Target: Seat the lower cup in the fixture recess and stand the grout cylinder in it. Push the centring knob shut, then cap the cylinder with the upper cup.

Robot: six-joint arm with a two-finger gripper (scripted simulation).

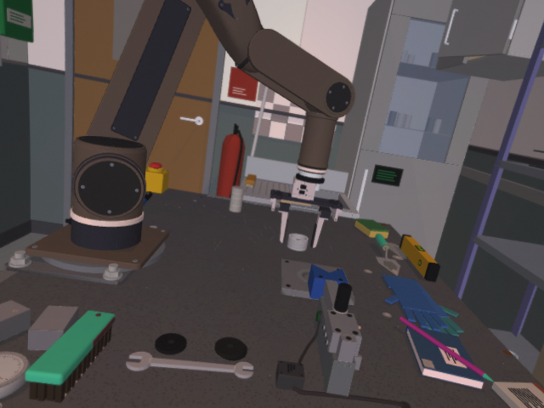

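A small pale cup [298, 241] lies on the dark table just behind the grey fixture plate [301, 282], apart from it. The plate's round recess is empty, and a blue block [327, 281] sits on its right side with the black centring knob [342, 297] and its grey housing in front. A grey grout cylinder [236, 199] stands upright farther back to the left. I cannot make out a second cup. My gripper [298, 241] is lowered around the pale cup, a finger on each side, open and holding nothing.
The arm's base [107, 195] fills the left of the table. A tray [299, 193] lies behind the gripper. A sponge [371, 228], trowel, yellow level [419, 257], blue gloves [417, 305] and a notebook with pencil line the right edge; a wrench [189, 363], two black discs and a green brush [70, 353] lie in front.
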